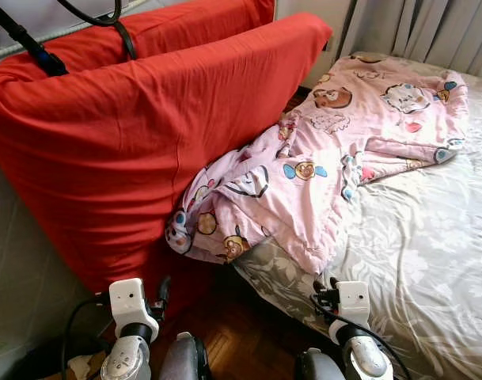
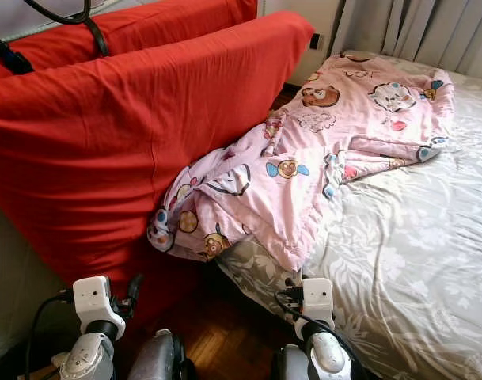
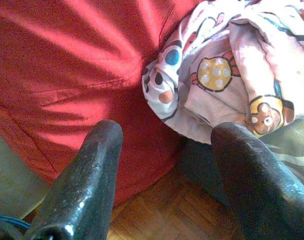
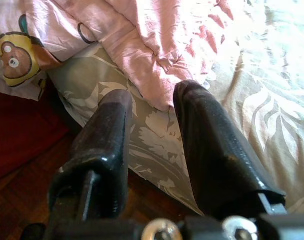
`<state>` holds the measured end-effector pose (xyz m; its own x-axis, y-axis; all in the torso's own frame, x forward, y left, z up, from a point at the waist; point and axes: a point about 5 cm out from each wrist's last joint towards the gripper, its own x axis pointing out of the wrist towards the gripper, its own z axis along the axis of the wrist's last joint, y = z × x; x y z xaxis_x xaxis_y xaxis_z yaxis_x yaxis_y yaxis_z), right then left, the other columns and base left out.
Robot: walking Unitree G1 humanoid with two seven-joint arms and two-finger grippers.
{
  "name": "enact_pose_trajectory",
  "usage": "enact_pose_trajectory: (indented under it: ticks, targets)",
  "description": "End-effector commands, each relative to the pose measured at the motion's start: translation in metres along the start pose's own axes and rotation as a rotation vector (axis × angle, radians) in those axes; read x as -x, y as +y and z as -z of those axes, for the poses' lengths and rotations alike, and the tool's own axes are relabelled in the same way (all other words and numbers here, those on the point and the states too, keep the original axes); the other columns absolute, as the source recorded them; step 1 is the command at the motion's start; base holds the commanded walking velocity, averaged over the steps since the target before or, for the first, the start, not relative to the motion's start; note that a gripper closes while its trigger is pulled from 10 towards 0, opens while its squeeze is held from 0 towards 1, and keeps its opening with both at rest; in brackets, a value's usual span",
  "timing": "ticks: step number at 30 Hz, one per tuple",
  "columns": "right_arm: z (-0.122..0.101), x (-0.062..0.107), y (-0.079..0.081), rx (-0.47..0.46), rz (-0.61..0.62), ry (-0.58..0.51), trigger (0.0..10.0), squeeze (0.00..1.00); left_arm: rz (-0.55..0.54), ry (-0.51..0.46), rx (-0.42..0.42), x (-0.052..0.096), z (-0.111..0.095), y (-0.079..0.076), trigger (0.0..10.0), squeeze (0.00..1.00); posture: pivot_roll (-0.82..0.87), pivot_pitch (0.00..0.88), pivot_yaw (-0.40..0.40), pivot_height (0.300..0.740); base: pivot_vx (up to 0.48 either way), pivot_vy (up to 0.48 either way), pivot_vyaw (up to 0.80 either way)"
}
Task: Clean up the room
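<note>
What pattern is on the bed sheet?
Grey sheet with pale leaf and flower print, best in right wrist view.

Pink cartoon-print blanket point(image 1: 328, 158) lies rumpled across the left side of the bed point(image 1: 430, 253); one end hangs off the edge against a red-covered mattress point(image 1: 146, 134) standing on its side. Grey floral sheet point(image 1: 415, 237) beneath. Wood parquet floor point(image 1: 241, 332) between. Both silver arms low in frame: left point(image 1: 130, 332), right point(image 1: 355, 332).

grey curtains point(image 1: 430, 28), wooden parquet floor point(image 1: 241, 332)
</note>
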<state>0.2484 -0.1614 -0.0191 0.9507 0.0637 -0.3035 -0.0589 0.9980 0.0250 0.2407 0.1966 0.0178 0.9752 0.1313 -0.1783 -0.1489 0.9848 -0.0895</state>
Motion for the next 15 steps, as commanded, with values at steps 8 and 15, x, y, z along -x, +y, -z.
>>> enact_pose_trajectory:
  ticks: [8,15]
  targets:
    - [0.0039,0.0005,0.0039,-0.007,-0.002,0.023,10.0,0.0,-0.005,0.022,0.002,-0.0006,0.004,0.0039,10.0,0.0,-0.12,0.146,0.029,0.611,0.0,0.0,0.0]
    - [0.0028,0.0,0.0042,-0.01,0.003,0.016,10.0,0.0,0.0,0.027,0.001,-0.0012,0.0053,0.004,10.0,0.0,-0.11,0.145,0.032,0.611,0.0,0.0,0.0]
